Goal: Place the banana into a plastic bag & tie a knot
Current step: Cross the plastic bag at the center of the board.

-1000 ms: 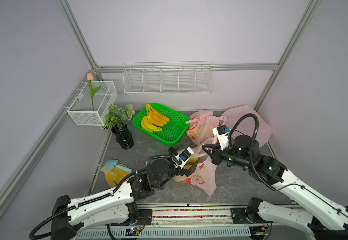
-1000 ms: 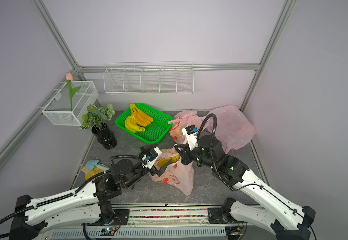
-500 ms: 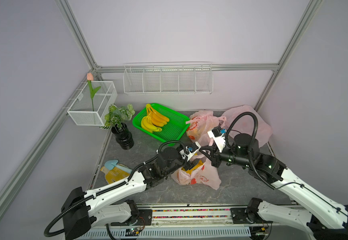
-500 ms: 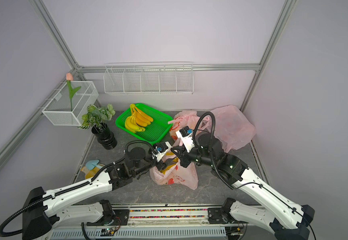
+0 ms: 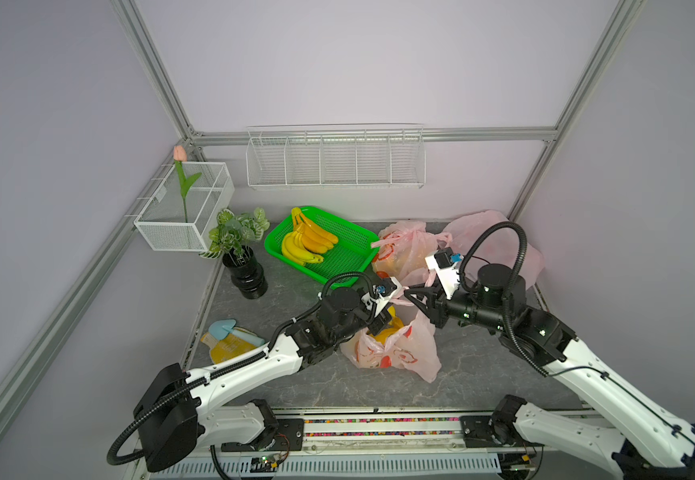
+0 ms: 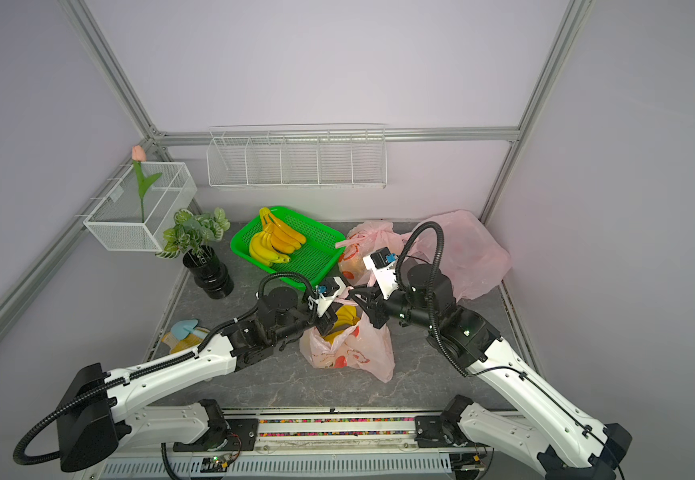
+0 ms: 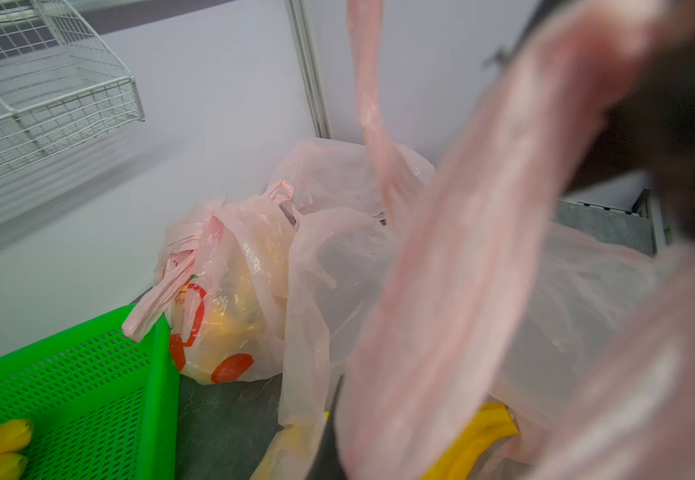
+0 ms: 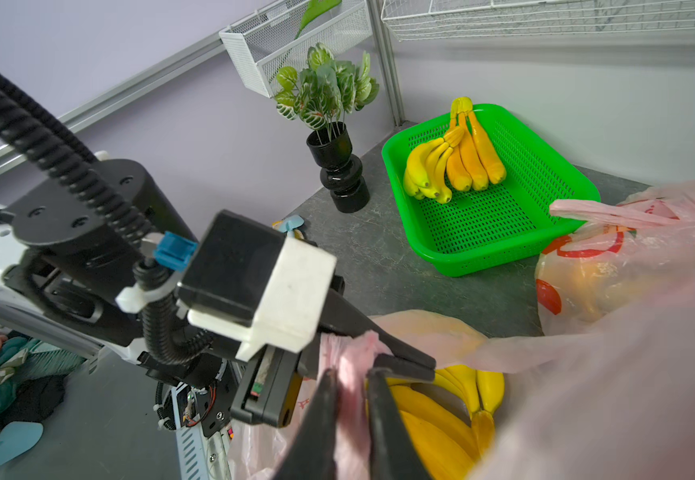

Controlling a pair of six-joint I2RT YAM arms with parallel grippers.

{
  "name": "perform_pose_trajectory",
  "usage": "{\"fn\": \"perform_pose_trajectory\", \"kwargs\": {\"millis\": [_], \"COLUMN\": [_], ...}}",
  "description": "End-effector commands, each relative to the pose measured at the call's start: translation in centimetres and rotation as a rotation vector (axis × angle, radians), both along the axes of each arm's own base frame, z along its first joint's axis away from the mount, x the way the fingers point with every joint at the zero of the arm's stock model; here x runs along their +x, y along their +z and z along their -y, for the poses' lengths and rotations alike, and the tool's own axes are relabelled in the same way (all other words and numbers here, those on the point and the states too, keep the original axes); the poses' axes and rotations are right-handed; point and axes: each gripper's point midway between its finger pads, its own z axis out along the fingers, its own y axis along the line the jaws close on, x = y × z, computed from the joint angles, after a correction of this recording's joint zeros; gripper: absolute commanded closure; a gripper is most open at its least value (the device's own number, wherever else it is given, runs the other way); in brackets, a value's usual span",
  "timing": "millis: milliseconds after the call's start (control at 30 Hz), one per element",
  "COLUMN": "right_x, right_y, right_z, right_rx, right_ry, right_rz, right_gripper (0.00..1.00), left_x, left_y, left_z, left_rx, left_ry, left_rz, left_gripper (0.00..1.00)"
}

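1. Both top views show the pink printed plastic bag (image 5: 404,353) standing near-centre, with the yellow banana bunch (image 5: 389,332) inside it.
2. Only the right wrist view shows my left gripper (image 8: 404,363) clamped on the bag's handle (image 8: 346,345), and my right gripper (image 8: 352,376) with jaws slightly parted around it.

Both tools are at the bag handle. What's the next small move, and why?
Probably open the right tool fully and back it away: the left tool is shut on the bag handle, while the right's jaws stand only slightly apart around it.

place: robot lab cell | evidence: aluminium frame (image 5: 483,135), plain walls (image 5: 358,62)
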Motion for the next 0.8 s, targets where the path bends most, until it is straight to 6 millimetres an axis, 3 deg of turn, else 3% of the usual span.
{"fn": "perform_pose_trajectory", "kwargs": {"millis": [0,167,367,533,700,767], "right_x": [0.3,0.7,0.4,-0.7,-1.0,-0.9], "right_y": [0.2,0.4,1.0,-0.3,-1.5,-1.5], "right_z": [1.1,2.9,3.7,3.9,6.3,7.0], "right_rx": [-0.015,-0.033,-0.047,-0.079,-0.125,-0.136], "right_ry": [-0.039,-0.114,-0.125,-0.094,-0.177,-0.202], "right_rz": [0.019,0.037,0.042,-0.014,-0.006,0.005], "right_gripper": [0.61,0.54,0.36,0.23,0.02,0.05], "left_x": [1.5,1.5,1.7,2.1,2.2,2.1], "left_y": [2.1,1.6,1.6,1.8,1.8,1.9], "left_z": [-1.3,-1.3,-1.2,-1.4,-1.7,-1.6], "left_rx": [-0.058,-0.038,-0.038,-0.038,-0.032,-0.033], "left_ry": [0.113,0.115,0.128,0.154,0.167,0.160], "left_rz": [-0.008,-0.029,-0.041,-0.047,-0.042,-0.042], "left_gripper": [1.00,1.00,1.00,1.00,1.00,1.00]}}
